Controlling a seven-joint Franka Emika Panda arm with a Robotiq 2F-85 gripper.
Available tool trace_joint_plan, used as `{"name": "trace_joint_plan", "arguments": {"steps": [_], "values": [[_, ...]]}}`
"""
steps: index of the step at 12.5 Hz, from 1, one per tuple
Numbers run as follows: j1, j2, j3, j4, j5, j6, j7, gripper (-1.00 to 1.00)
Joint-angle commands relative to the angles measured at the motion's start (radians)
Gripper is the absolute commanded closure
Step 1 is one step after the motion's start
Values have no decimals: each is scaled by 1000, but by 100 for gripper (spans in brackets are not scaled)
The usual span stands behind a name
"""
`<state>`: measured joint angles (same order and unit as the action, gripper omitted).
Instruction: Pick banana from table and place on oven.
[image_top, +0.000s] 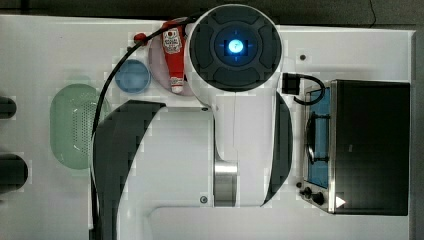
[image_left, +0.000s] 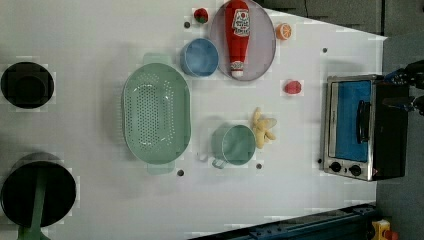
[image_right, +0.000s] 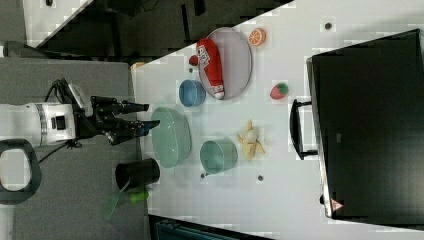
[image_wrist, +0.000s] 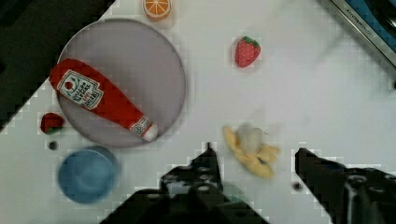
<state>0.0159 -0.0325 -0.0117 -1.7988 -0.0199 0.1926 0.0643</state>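
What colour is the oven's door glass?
Blue-tinted, set in a silver frame; the oven shows it best in the left view.

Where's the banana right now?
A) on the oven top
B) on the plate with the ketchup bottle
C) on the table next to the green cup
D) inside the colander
C: in the left view the banana lies on the bare table right beside the green cup, apart from the oven.
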Motion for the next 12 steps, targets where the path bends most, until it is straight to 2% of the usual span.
{"name": "trace_joint_plan", "arguments": {"steps": [1, 3, 7, 12], "values": [[-29, -463, -23, -229, 3, -216, -63, -58], [-29, -463, -23, -230, 3, -215, -63, -99], [-26, -438, -17, -268, 3, -165, -63, -100], [-25, -290, 8, -397, 3, 76, -63, -100]]}}
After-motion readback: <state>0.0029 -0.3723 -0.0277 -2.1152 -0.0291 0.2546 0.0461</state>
